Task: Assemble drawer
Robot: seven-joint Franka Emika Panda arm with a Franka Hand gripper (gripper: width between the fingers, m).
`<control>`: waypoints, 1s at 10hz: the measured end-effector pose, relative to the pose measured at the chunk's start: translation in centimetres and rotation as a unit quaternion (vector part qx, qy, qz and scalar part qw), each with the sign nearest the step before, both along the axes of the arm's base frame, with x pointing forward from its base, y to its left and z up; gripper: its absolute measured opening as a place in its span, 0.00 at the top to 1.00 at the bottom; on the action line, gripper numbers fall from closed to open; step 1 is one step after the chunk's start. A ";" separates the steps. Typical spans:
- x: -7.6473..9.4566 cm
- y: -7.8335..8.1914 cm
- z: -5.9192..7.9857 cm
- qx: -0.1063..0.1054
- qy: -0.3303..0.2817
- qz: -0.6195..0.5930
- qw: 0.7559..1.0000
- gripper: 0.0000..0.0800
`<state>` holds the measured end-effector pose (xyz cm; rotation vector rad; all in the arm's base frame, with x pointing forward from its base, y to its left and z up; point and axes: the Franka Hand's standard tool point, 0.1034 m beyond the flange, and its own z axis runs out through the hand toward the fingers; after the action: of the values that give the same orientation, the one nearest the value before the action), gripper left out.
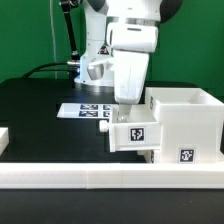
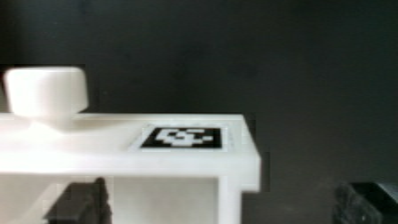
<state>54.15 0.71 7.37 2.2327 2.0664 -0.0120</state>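
Drawer parts gathered at the front rail, with the arm lowered over a tray.

At the exterior view's left, the black worktop [image 1: 40,105] is seen bare, and the marker board [image 1: 85,110] is laid flat further back near the middle. Just right of centre, the white arm is brought down over a drawer tray [image 1: 132,130], whose tagged face is turned toward the camera. The fingers [image 1: 127,104] are seen below the arm's housing there; in the wrist view only their dark tips [image 2: 75,202] are seen, spread to either side of the tray's white wall [image 2: 125,160], so they are read as parted with nothing clamped. A small white knob [image 2: 45,92] is shown standing on that wall beside a tag. At the exterior view's right, the box casing [image 1: 185,122] is set touching the tray, against the front border rail [image 1: 110,180].
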 end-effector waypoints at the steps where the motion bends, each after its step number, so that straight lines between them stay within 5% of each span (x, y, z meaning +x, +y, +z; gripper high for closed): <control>1: 0.0 -0.4 1.1 -0.006 0.003 -0.001 1.000 0.20; 5: 1.4 -4.6 5.5 -0.032 0.016 0.025 0.999 0.19; 8: 1.4 -5.0 4.8 -0.019 0.014 0.043 0.999 0.19; 10: 1.7 -8.2 1.8 0.048 0.026 0.054 0.997 0.19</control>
<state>55.82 -7.48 9.16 2.1910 2.2583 0.0383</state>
